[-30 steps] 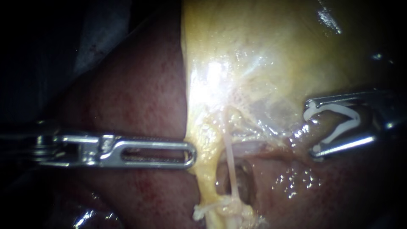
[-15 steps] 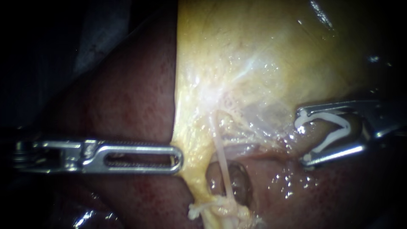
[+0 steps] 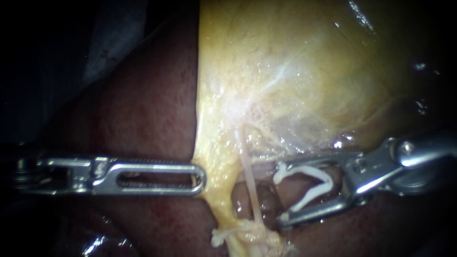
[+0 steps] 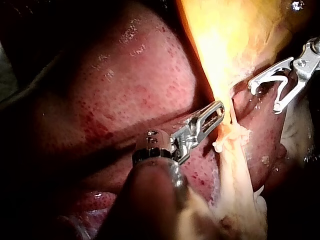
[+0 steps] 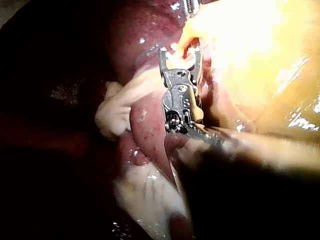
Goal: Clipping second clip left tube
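Against dark red liver (image 3: 143,109), two instruments: left instrument (image 3: 200,178) pinches the edge of one pale yellow gallbladder (image 3: 285,62); right instrument (image 3: 281,194), jaws spread, holds one open white clip (image 3: 314,195) just beside one thin pale tube (image 3: 251,183).

No words, numbers or signs are showing anywhere that can be read.
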`<state>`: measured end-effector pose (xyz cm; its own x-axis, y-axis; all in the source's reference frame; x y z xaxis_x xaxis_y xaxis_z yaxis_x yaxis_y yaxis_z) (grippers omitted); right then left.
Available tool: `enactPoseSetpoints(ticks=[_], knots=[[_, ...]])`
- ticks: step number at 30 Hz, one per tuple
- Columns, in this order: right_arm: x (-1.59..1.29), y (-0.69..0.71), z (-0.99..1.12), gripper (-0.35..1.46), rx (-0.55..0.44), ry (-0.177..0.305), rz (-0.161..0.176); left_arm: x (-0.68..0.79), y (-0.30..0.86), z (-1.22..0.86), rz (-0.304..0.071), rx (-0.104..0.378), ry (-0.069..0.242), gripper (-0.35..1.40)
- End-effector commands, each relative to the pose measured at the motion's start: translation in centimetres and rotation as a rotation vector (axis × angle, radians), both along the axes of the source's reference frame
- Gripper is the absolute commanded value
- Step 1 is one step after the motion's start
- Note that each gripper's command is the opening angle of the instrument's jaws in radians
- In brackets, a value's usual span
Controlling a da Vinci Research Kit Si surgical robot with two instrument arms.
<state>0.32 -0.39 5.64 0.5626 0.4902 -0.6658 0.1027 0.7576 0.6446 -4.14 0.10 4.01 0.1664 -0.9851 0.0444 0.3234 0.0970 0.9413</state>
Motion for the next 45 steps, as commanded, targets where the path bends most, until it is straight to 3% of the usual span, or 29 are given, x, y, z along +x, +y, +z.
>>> enactPoseSetpoints(ticks=[1, 8, 17, 33, 45], knots=[[0.05, -0.05, 0.04, 0.56, 0.004, 0.001, -0.005, 0.00, 0.00, 0.00, 0.000, 0.000, 0.000, -0.10], [0.24, -0.27, 0.31, 0.56, 0.027, 0.003, -0.026, 0.00, 0.00, 0.00, 0.000, 0.001, 0.000, -0.10], [0.35, -0.35, 0.59, 0.56, 0.028, 0.002, -0.031, -0.01, 0.00, -0.01, 0.000, 0.001, 0.000, -0.10], [0.71, -0.62, 0.85, 0.52, 0.069, 0.011, -0.089, -0.02, -0.01, -0.03, -0.001, 0.001, 0.000, -0.10], [0.90, -0.67, 0.96, 0.49, 0.072, 0.021, -0.118, -0.03, -0.02, -0.04, -0.001, 0.000, 0.000, -0.10]])
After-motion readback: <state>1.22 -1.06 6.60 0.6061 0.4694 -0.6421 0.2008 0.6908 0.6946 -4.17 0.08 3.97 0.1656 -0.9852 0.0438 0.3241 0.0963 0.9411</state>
